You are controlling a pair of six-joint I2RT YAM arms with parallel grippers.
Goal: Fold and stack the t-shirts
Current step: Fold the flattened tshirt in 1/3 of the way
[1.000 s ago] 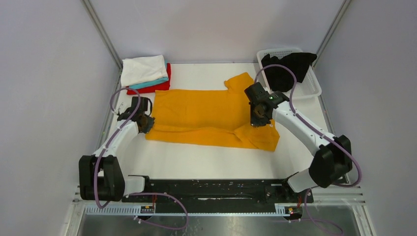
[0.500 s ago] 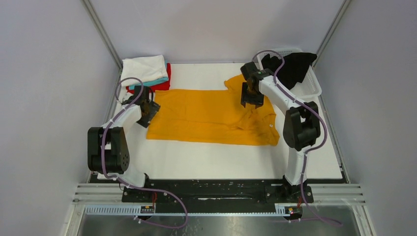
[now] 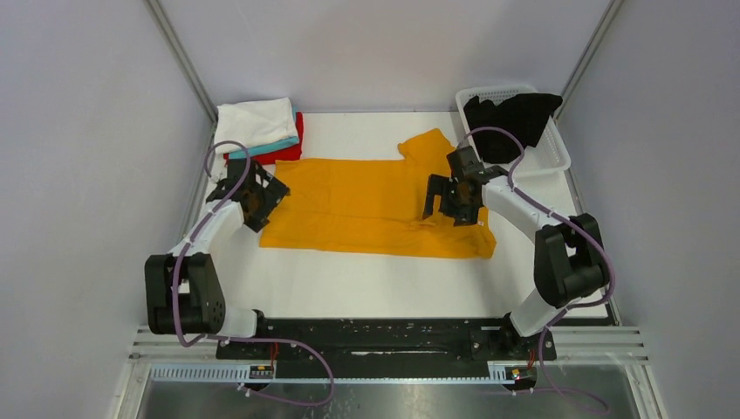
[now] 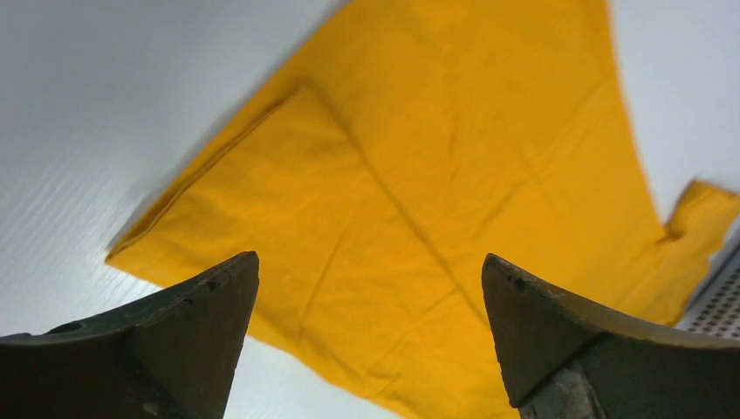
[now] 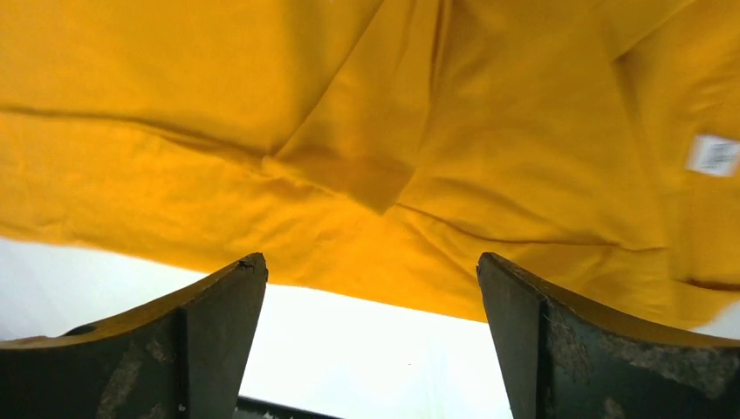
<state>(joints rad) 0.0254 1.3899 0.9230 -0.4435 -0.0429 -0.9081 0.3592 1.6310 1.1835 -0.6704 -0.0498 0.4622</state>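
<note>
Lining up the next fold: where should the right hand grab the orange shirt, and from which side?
Probably the far sleeve of the orange shirt: it sticks out flat past the body's far edge, a single loose flap. Bring the open right hand down from above, fingers straddling the sleeve's far edge.

Laboratory robot cell. My left arm (image 3: 209,231) and right arm (image 3: 524,208) are bolted to a black rail (image 3: 375,336) at the near edge of a white desk (image 3: 366,279). Plain pale panels (image 3: 87,131) and aluminium posts (image 3: 177,52) enclose the desk. Purple cables (image 3: 493,130) loop above it.
</note>
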